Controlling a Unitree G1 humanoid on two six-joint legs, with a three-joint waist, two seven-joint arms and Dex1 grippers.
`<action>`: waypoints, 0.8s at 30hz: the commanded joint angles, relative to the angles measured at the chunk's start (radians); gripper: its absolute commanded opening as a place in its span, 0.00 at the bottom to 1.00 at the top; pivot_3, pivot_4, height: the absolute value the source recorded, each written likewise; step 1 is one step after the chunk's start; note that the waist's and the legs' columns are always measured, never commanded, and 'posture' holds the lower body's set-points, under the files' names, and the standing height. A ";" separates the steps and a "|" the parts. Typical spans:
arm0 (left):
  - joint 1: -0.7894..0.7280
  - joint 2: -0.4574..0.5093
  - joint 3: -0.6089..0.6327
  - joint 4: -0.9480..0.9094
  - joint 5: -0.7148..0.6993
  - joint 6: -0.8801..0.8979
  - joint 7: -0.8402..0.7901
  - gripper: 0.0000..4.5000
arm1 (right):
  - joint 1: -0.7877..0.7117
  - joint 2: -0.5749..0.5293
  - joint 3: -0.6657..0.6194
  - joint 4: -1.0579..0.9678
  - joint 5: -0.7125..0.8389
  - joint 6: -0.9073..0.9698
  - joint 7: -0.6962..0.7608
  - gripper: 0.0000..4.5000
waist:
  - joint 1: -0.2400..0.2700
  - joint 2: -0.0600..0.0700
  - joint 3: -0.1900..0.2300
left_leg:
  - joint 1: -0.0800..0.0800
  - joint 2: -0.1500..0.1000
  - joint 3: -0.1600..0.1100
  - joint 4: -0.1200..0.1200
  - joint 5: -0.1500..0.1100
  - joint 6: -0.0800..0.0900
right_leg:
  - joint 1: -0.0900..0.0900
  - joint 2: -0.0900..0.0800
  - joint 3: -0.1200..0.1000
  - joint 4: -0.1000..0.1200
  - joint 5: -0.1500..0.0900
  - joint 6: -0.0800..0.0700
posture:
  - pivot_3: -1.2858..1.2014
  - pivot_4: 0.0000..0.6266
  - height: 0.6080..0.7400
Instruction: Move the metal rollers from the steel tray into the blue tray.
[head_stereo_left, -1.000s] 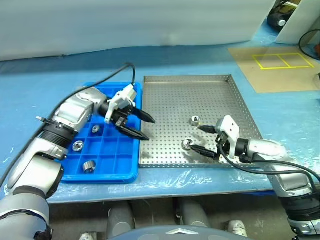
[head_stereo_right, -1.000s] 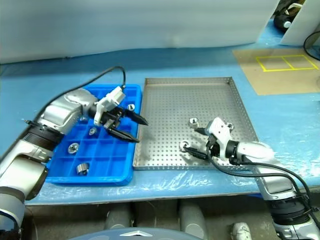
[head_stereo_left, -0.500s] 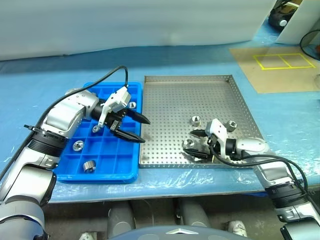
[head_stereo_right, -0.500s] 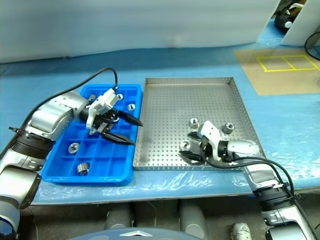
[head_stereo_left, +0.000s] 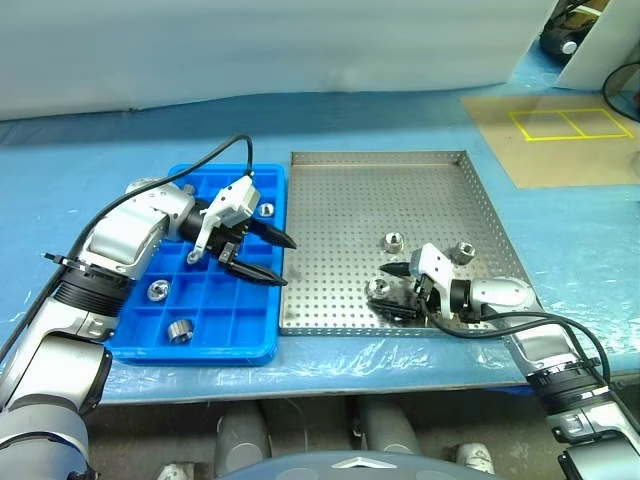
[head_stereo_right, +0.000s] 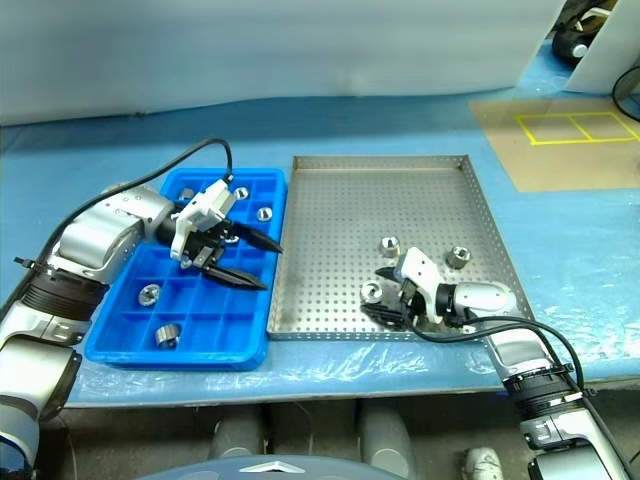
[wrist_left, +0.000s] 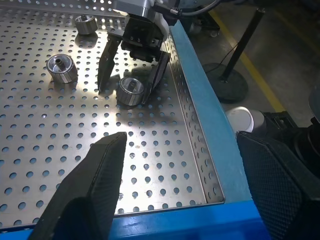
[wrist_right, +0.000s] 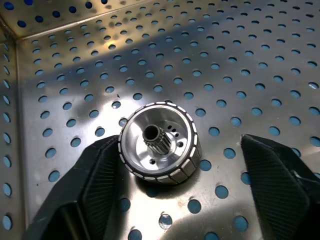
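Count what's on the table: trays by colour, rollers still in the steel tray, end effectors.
Grey perforated square steel tray: 1
Bright blue gridded plastic tray: 1
Shiny silver metal rollers in the steel tray: 3
Black two-finger end effectors, left and right: 2
Total: 7

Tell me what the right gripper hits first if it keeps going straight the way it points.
Probably the metal roller lying on the steel tray: it sits between the right gripper's open jaws, nearer one finger. Past it, only perforated floor.
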 joint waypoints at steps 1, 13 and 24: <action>-0.006 -0.003 0.033 -0.022 0.005 -0.011 0.002 0.82 | -0.003 0.006 -0.006 0.023 -0.005 -0.003 0.002 0.68 | 0.000 0.000 0.000 | 0.000 0.000 0.000 0.000 0.000 0.000 | 0.000 0.000 0.000 0.000 0.000 0.000 | 0.41 0.24 1.00; -0.005 -0.003 0.078 -0.004 0.018 -0.013 0.032 0.82 | -0.059 0.018 0.019 0.088 -0.062 -0.052 -0.013 0.35 | -0.001 0.000 0.000 | 0.000 0.000 0.000 0.000 0.000 0.000 | 0.000 0.000 0.000 0.000 0.000 0.000 | 0.42 0.24 1.00; -0.065 -0.013 0.134 0.110 0.070 -0.072 0.122 0.82 | -0.117 0.063 0.007 0.060 -0.042 -0.055 -0.004 0.35 | -0.005 0.000 0.000 | 0.000 0.000 0.000 -0.001 0.000 -0.001 | -0.001 0.000 0.000 0.000 0.000 0.000 | 0.44 0.24 1.00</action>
